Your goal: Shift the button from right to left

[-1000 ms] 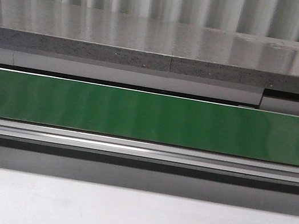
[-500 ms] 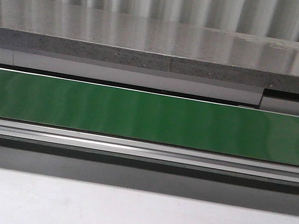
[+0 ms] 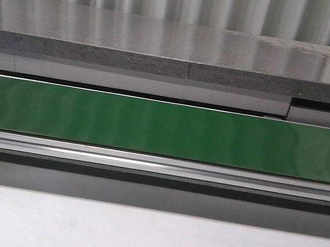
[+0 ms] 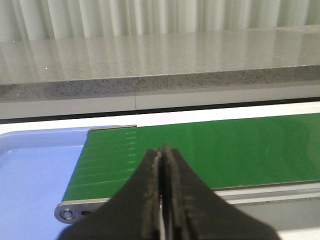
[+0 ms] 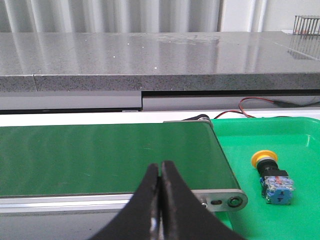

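Note:
The button lies on its side in a green tray past the right end of the green conveyor belt. It has a yellow cap, a black collar and a blue-and-clear body. My right gripper is shut and empty, near the belt's front edge, well left of the button. My left gripper is shut and empty over the belt's left end. Neither gripper nor the button shows in the front view, only the belt.
A blue tray lies past the belt's left end. A grey stone ledge runs behind the belt. Red and black wires lie behind the green tray. A metal rail fronts the belt.

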`<state>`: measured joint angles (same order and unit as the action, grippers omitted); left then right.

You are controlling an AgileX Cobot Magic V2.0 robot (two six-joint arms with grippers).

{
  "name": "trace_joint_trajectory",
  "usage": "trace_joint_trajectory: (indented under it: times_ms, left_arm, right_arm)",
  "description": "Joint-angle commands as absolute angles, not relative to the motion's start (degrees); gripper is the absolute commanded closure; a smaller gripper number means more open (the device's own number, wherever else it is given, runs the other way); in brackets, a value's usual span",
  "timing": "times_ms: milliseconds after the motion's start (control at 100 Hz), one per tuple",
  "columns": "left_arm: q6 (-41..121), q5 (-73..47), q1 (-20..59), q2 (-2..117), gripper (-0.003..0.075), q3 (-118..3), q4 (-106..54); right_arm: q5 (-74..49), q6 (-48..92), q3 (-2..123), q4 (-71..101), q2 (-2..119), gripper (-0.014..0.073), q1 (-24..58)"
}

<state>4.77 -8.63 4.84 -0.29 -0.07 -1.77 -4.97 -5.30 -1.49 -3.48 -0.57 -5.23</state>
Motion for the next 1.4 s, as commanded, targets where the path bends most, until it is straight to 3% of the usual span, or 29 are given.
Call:
trace_joint_trajectory:
  times_ms: [0, 460, 700, 1240, 1340, 1390]
  left_arm:
    - [4.1, -4.23, 4.68, -2.19, 0.074, 1.3, -2.01]
    - [4.1, -4.23, 4.68, -2.19, 0.074, 1.3, -2.01]
    - [4.1, -4.23, 4.68, -2.19, 0.074, 1.3, -2.01]
    - [4.1, -4.23, 4.68, -2.19, 0.074, 1.3, -2.01]
    - [4.1, -4.23, 4.68, -2.19, 0.074, 1.3, -2.01]
    - [4.1, -4.23, 4.68, -2.19, 0.074, 1.3, -2.01]
  right_arm:
    - [-1.72, -5.08, 1.35, -4.09, -1.24, 0.0659, -5.5]
    - [-17.69, -5.08, 24.93, -4.09, 15.71, 0.0659, -5.5]
    - [-18.51, -5.08, 29.19, -3.55, 26.21, 0.0659, -5.5]
    - [-38.02, -5.08, 47.91, -3.41, 52.48, 0.0654, -5.5]
    - [-42.25, -5.08, 51.95, -3.41, 57.04, 0.0571, -5.5]
    - [-44.28, -5.08, 54.03, -3.41, 59.26, 0.0462, -5.5]
